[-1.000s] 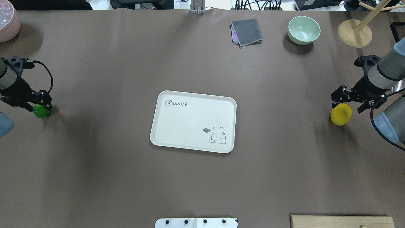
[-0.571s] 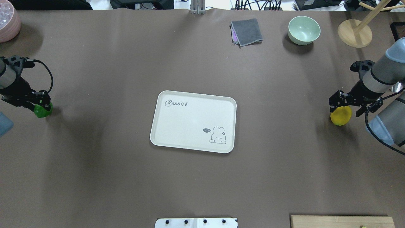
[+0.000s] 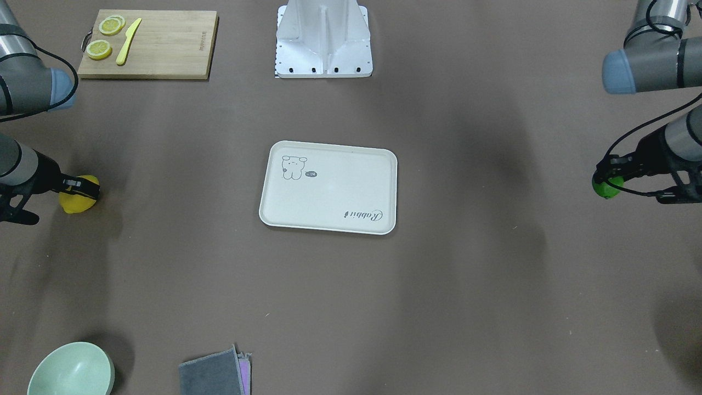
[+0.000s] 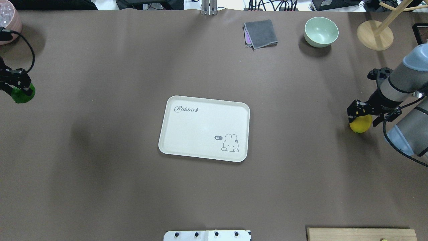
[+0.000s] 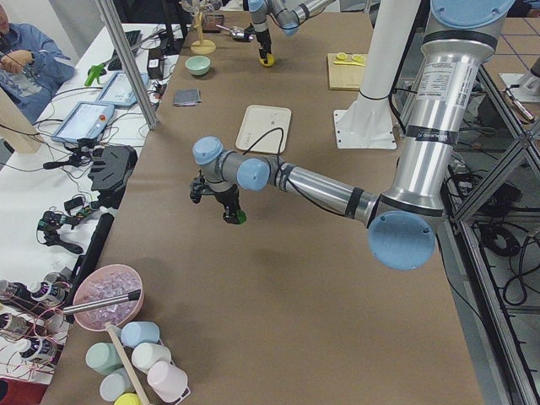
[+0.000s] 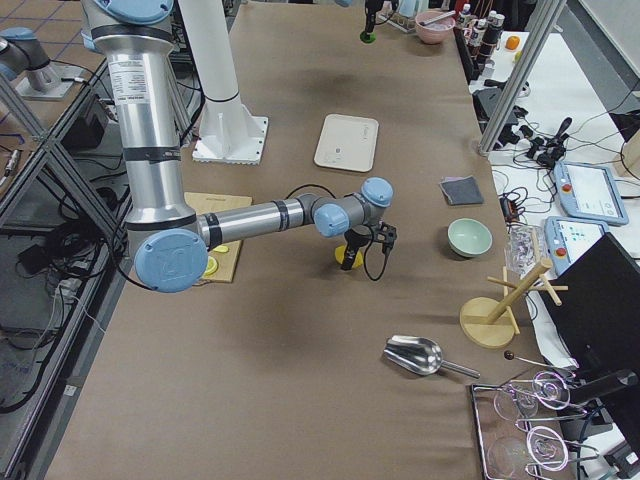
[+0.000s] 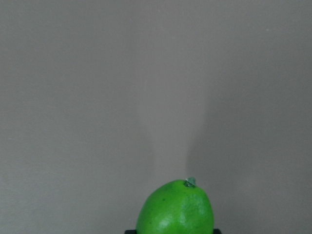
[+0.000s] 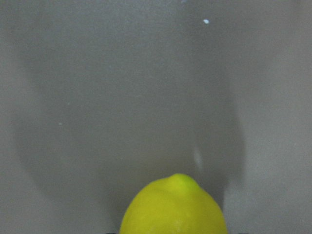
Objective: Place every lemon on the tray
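Note:
The cream tray lies flat mid-table, with nothing on it; it also shows in the front-facing view. My left gripper is shut on the green lemon and holds it above the table at the far left. The left wrist view shows that lemon between the jaws, with the table well below. My right gripper is down over the yellow lemon, which rests on the table at the far right. Its jaws stand open on either side of the lemon.
A wooden cutting board with lemon slices and a yellow knife lies at the robot's near right. A green bowl, a grey cloth and a wooden stand sit along the far edge. A pink bowl stands far left.
My left gripper has lifted the green lemon off the table. My right gripper has come down over the yellow lemon, which has stayed in place.

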